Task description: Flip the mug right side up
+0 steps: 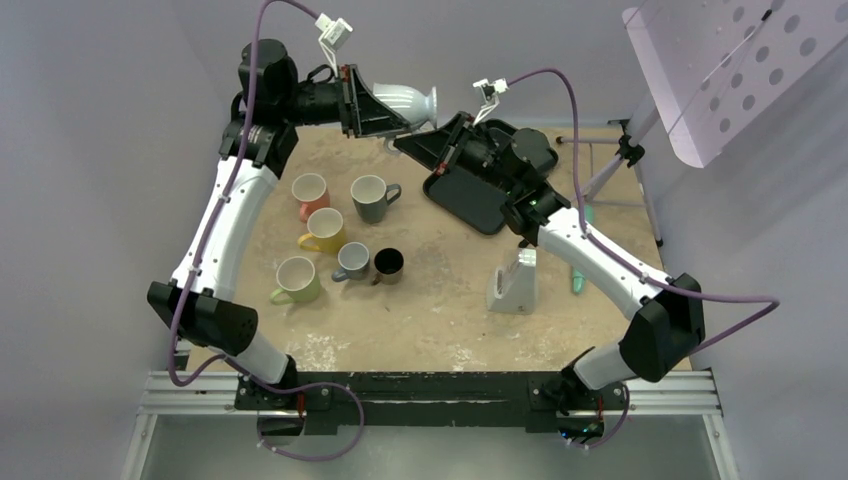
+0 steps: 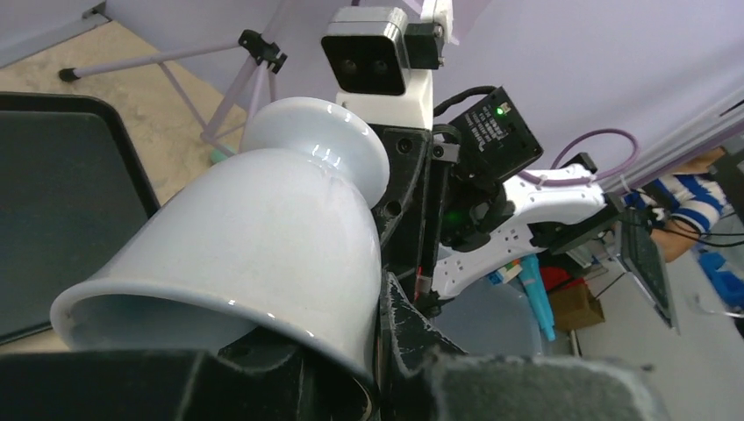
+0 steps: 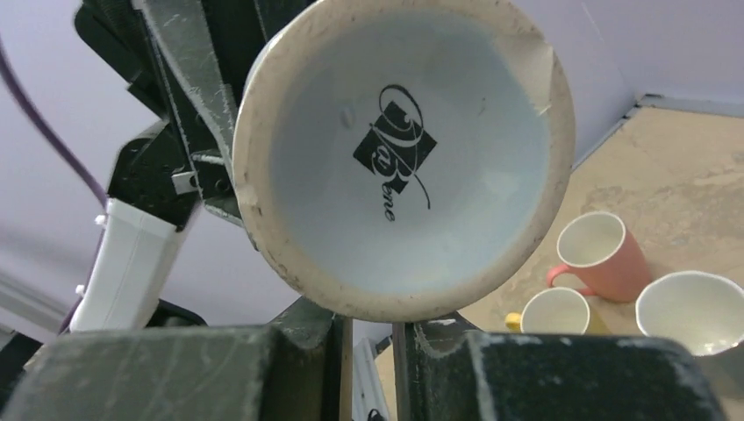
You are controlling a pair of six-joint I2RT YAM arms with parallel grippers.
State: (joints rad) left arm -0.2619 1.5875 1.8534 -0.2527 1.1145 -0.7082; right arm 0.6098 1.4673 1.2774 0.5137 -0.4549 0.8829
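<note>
White footed mug (image 1: 405, 100) held sideways in mid-air over the far end of the surface (image 1: 440, 300), clamped at the rim by the left gripper (image 2: 377, 351) and being released at the handle by the right gripper (image 3: 368, 338). Best to free the handle only once the rim hold is firm, then roll the mouth upward. Counted: one raised mug, six upright mugs (image 1: 370, 197) below, one black tray (image 1: 470, 195).

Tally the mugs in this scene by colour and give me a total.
white mug: 1
grey mugs: 2
pink mug: 1
yellow mug: 1
green mug: 1
black mug: 1
Total: 7
</note>
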